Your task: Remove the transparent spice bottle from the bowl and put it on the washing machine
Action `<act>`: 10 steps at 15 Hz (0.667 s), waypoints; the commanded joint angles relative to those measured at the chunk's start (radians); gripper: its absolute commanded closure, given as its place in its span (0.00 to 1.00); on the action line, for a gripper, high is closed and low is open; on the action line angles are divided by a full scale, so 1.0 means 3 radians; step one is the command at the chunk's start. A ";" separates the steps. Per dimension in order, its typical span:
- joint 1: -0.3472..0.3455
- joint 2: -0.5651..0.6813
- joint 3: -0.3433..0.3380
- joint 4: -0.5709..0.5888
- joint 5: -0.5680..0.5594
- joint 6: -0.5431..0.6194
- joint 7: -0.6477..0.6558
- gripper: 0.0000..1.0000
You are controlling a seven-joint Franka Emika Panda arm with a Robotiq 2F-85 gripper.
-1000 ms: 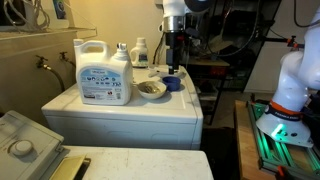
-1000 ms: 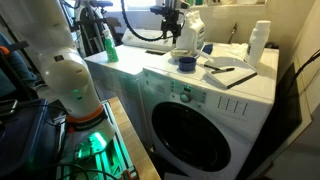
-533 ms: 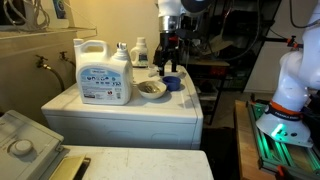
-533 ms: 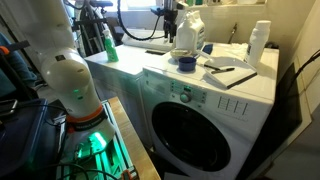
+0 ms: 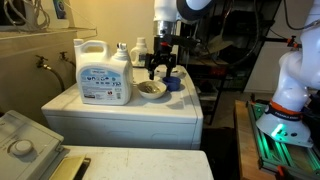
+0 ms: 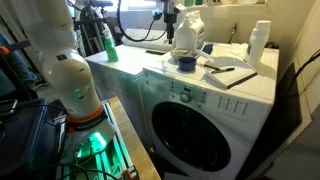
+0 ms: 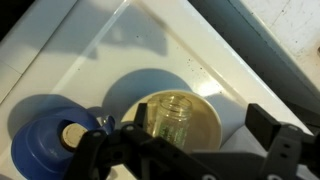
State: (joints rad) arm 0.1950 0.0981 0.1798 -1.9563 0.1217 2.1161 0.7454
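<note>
The transparent spice bottle (image 7: 172,118) lies in the tan bowl (image 7: 210,122), its open mouth towards the wrist camera. The bowl (image 5: 151,89) stands on the white washing machine top (image 5: 110,108) beside a blue cup (image 5: 173,83). My gripper (image 5: 160,70) is open and hovers just above the bowl. In the wrist view its dark fingers (image 7: 190,140) frame the bottle without touching it. In an exterior view the gripper (image 6: 169,22) hangs over the far side of the machine top (image 6: 190,80), and the bowl is visible there.
A large white detergent jug (image 5: 103,71) stands left of the bowl, with small bottles (image 5: 140,52) behind. The blue cup (image 7: 50,145) sits close beside the bowl. A grey-white unit with a dial (image 5: 25,140) is at the front. A dustpan (image 6: 232,75) lies on the machine top.
My gripper has moved from above the blue cup towards the bowl and come lower over it.
</note>
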 commanded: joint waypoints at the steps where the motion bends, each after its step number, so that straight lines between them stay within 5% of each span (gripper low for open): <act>1: 0.0012 0.0056 -0.0009 0.0029 0.0079 0.0024 -0.0087 0.00; 10: 0.0025 0.0392 -0.0082 0.0175 -0.0083 0.0105 -0.0077 0.04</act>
State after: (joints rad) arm 0.1962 0.1791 0.1698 -1.9261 0.1045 2.1358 0.7378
